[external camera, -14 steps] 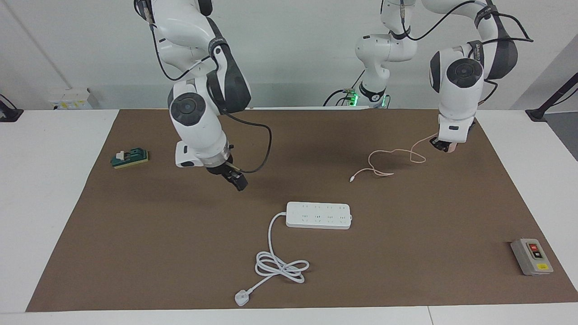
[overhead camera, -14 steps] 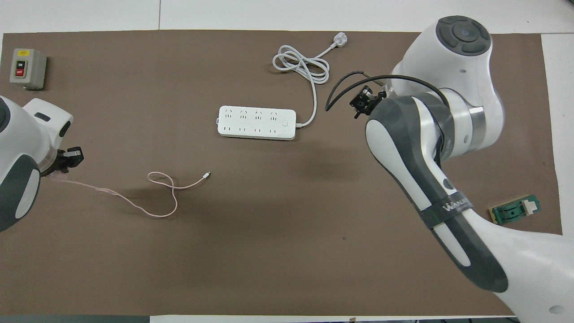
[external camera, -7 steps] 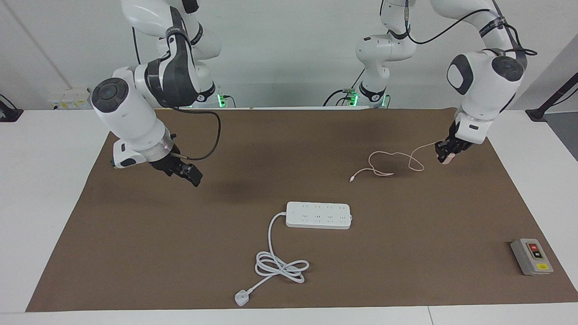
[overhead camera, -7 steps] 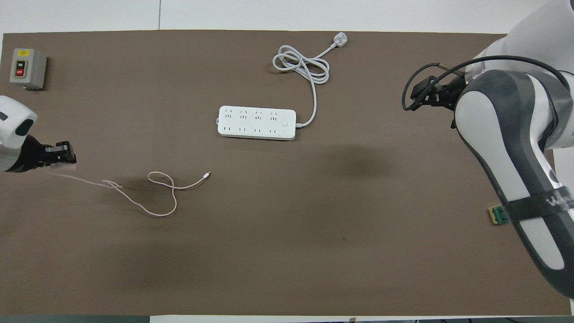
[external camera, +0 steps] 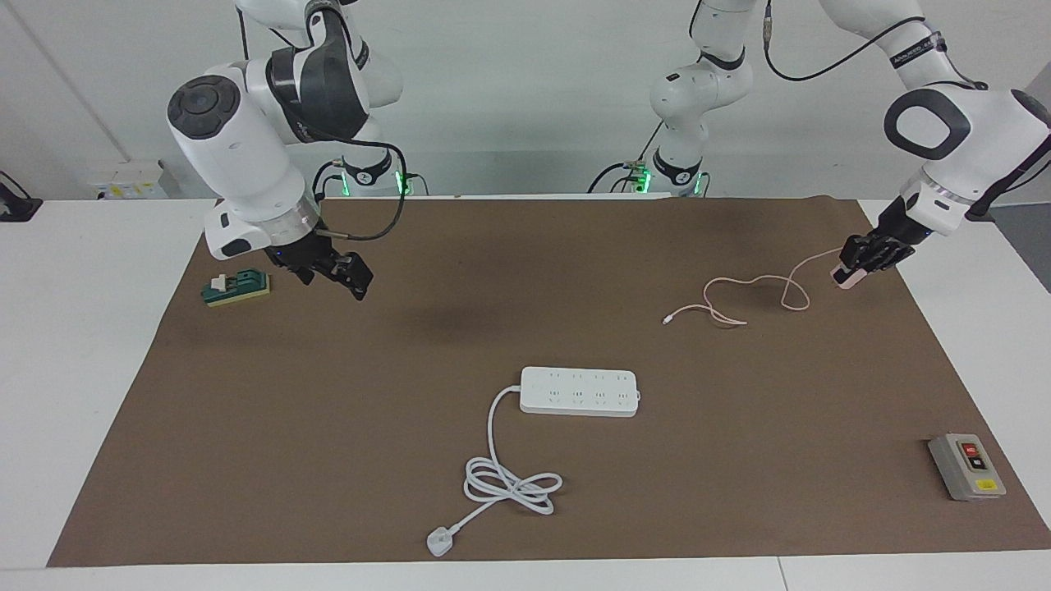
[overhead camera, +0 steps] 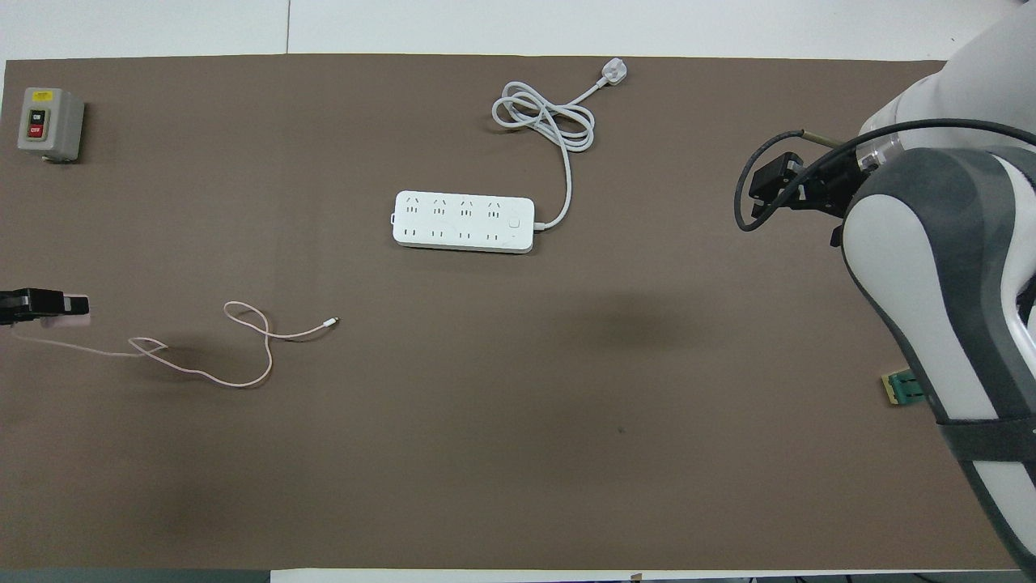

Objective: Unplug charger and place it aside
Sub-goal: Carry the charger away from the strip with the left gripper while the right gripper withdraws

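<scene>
My left gripper (external camera: 855,264) is shut on the charger (external camera: 846,278), a small pale pink cube, and holds it low over the brown mat's edge at the left arm's end of the table. The charger also shows in the overhead view (overhead camera: 71,321), at the tip of my left gripper (overhead camera: 65,305). Its thin pink cable (external camera: 743,289) trails in loops on the mat toward the table's middle (overhead camera: 243,350). The white power strip (external camera: 580,391) lies apart from the charger, with nothing plugged into it (overhead camera: 464,221). My right gripper (external camera: 355,277) hangs empty above the mat (overhead camera: 769,181).
The power strip's thick white cord (external camera: 509,480) coils on the mat, farther from the robots. A grey switch box (external camera: 966,466) stands at the left arm's end. A green block (external camera: 236,287) lies at the right arm's end, beside my right gripper.
My left gripper has carried the charger toward the left arm's end of the table, dragging the cable along. My right arm has swung back toward the green block.
</scene>
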Tool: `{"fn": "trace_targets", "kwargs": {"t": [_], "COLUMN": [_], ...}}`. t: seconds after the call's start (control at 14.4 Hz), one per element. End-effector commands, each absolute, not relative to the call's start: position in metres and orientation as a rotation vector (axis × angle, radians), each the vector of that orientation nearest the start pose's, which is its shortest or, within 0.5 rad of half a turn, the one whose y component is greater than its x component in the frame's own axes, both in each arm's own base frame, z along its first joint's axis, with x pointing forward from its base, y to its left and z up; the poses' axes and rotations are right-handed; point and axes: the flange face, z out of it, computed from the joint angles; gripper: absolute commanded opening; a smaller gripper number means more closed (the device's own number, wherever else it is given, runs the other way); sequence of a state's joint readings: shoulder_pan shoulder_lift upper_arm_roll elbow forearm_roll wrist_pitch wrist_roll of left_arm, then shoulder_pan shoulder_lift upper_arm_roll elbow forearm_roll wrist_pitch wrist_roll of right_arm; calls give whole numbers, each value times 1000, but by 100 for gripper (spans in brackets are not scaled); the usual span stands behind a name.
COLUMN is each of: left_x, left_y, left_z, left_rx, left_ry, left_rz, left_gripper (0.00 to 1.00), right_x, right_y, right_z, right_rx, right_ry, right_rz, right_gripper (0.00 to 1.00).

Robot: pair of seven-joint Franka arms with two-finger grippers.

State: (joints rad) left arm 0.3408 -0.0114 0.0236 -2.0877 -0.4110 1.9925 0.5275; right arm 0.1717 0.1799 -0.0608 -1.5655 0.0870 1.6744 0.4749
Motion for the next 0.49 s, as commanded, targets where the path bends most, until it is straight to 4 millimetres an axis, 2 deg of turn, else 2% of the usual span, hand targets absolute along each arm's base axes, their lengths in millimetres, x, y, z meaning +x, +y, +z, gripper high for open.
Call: {"fn": "trace_targets", "kwargs": {"t": [0.0, 0.14, 0.21, 0.28, 0.42], "left_x": [514, 518, 519, 523, 529], "left_y": [168, 160, 156, 148, 126], "left_z": [389, 378, 372, 366, 357], "left_rx": [-3634, -3658, -3682, -3707, -3739], "left_ry": [37, 42, 37, 35, 67], "left_rz": [-114, -95, -76, -65, -34], "left_gripper": [0, 0, 0, 0, 0], "right_x": [588, 560, 555, 553, 558], "right_y": [75, 76, 75, 70, 61], "right_z": [547, 551, 546, 543, 538], "right_rx": [-3034, -3034, -3037, -3040, -3070], "right_ry": [527, 512, 513, 493, 280], "right_rz": [91, 106, 127, 135, 98], "right_gripper": [100, 100, 100, 100, 100]}}
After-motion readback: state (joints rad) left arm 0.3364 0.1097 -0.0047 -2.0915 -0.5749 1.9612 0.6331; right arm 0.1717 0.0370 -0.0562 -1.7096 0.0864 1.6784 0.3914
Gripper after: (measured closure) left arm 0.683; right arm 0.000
